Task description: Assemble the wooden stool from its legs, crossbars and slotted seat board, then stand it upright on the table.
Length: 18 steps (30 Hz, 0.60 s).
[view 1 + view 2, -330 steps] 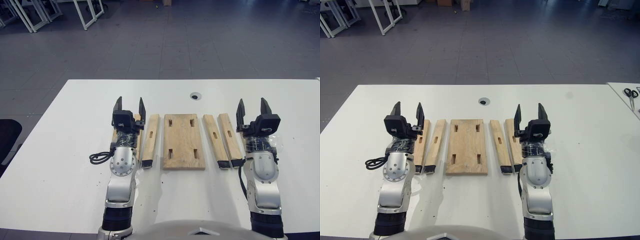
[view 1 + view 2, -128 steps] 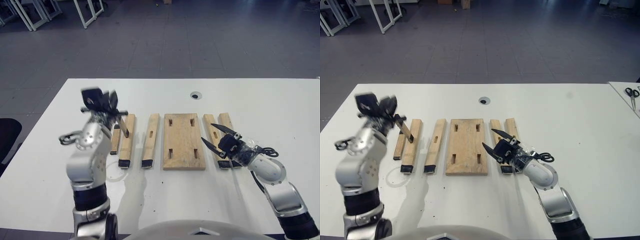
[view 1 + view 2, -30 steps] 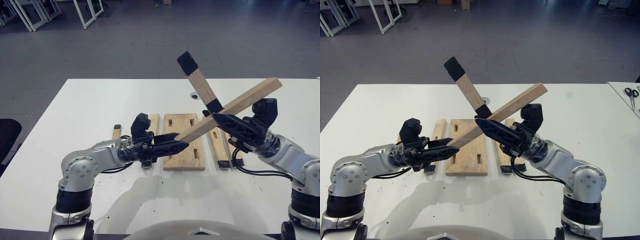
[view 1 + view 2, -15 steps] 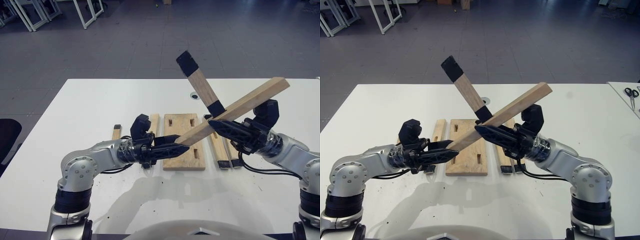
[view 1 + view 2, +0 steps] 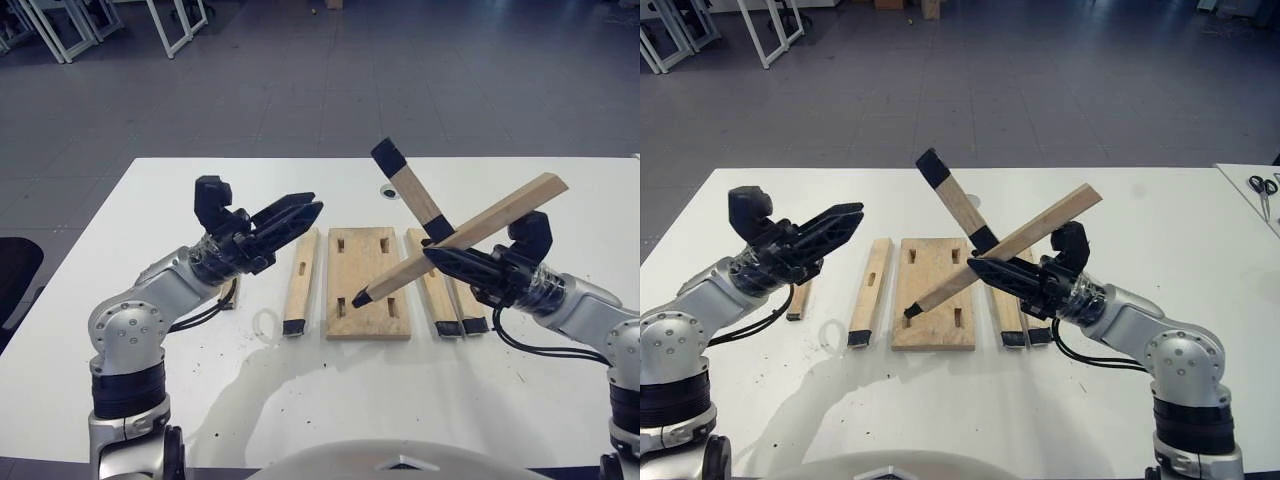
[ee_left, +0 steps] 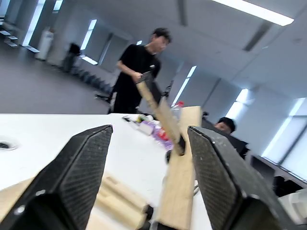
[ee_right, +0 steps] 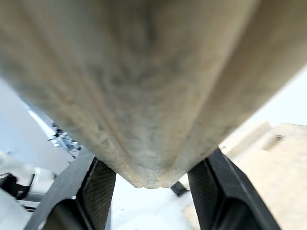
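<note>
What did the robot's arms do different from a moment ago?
The left pincer let go of the crossed pair of pale, black-tipped wooden bars and pulled back to the robot's left, open. The right pincer holds the pair alone, slightly lower over the slotted wooden seat board. The board and the wooden bars lying beside it stayed put.

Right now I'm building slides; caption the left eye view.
Right claw holds two crossed wooden pieces over the seat board; left claw hangs open.
</note>
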Motion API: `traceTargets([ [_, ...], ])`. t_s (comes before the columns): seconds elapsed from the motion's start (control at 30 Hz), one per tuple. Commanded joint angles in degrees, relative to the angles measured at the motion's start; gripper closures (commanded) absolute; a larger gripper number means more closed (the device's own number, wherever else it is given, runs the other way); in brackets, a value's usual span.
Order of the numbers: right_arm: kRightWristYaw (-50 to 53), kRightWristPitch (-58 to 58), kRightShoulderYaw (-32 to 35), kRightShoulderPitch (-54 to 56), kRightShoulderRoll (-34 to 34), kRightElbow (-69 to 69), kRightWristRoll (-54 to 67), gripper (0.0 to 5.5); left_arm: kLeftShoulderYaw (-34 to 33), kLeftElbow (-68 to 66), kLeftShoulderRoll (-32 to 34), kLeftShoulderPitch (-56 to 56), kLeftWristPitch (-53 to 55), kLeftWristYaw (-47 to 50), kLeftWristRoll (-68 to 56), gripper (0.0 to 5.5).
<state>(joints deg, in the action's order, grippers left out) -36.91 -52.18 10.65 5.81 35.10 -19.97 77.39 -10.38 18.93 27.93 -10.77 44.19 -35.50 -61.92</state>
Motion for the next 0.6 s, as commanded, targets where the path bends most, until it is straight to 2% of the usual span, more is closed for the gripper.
traceTargets([
  [0.03,-0.11,2.73,1.16,1.53,0.49,2.94,-5.92,3.48,25.03,-2.30,6.44,3.68,-13.94,4.47,36.64,2.60],
  [0.13,0.29,3.14,0.33,1.82,-0.18,3.44,-8.68,3.48,34.72,-1.93,7.27,4.90,-15.93,5.25,47.72,2.60],
  [0.3,-0.11,3.37,0.00,2.53,-0.78,3.87,-11.67,3.48,42.80,-0.79,10.12,5.72,-12.81,4.34,59.25,2.60],
  [0.43,-0.51,3.18,0.21,2.39,-1.11,3.39,-12.58,3.48,41.74,1.96,10.88,5.94,-10.21,4.97,63.56,2.60],
  [0.6,-0.69,2.99,0.28,1.81,-1.23,2.65,-12.90,3.48,38.17,1.82,8.64,6.48,-10.35,5.91,63.98,2.60],
])
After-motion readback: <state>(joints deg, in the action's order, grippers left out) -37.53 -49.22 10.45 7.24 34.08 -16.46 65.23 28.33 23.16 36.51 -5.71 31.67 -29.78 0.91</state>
